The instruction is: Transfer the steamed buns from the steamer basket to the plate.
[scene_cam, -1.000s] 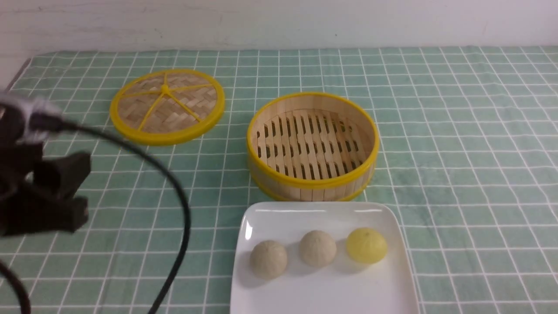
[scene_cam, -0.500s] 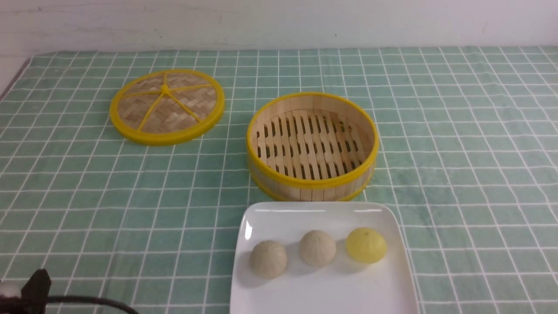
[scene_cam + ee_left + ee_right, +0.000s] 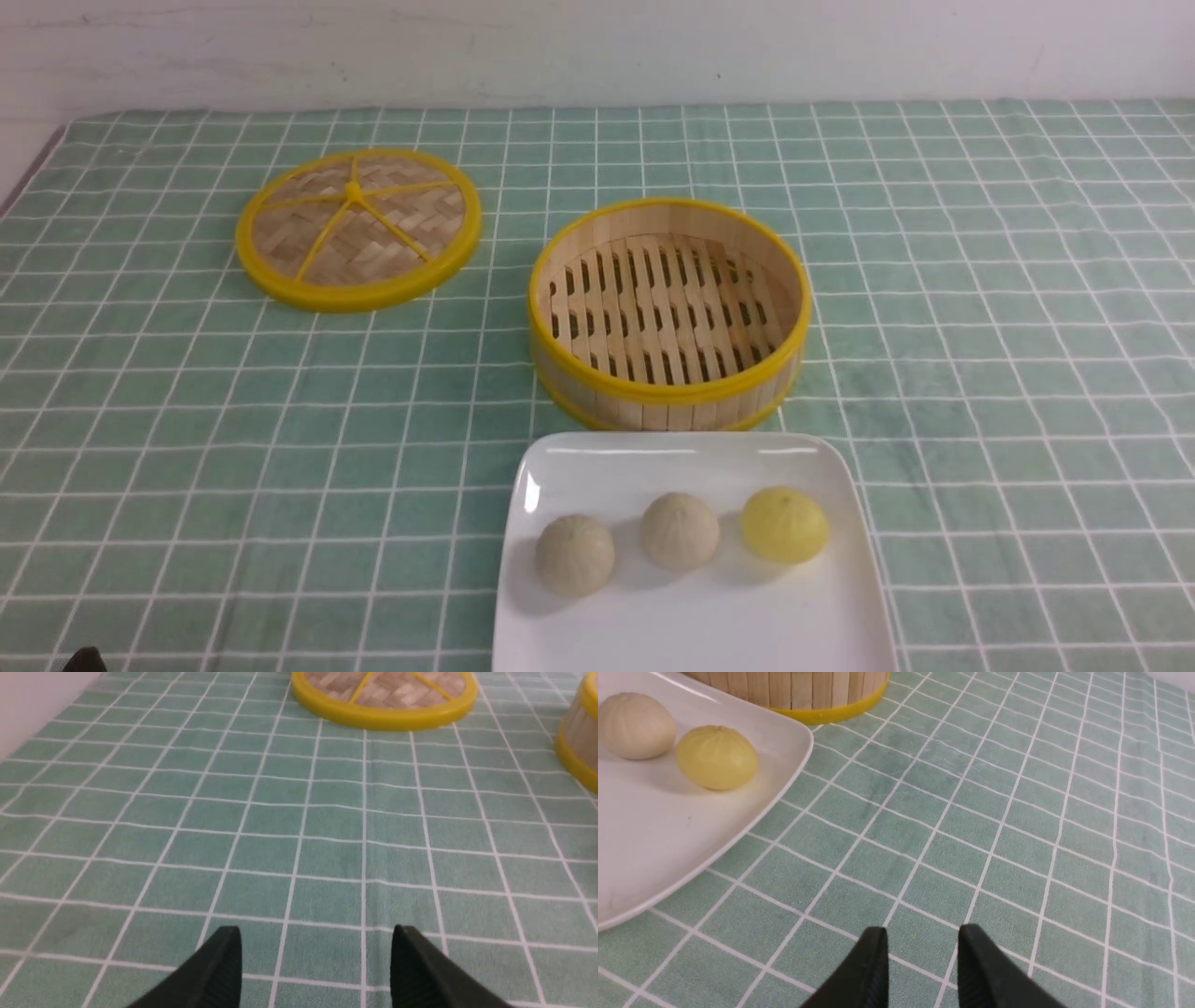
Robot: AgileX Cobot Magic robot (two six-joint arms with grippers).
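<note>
Drawn back toward the near left corner, the left gripper (image 3: 317, 933) stands spread and empty, as does the right gripper (image 3: 923, 931). Three steamed buns (image 3: 680, 531) sit on the plate (image 3: 728, 616), pleated tops up; being round, the beige pair show no clear long axis.

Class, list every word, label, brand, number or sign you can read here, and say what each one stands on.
There are none to read.
No lettering shows on the plate, the buns, the basket, the lid or the checked cloth.
</note>
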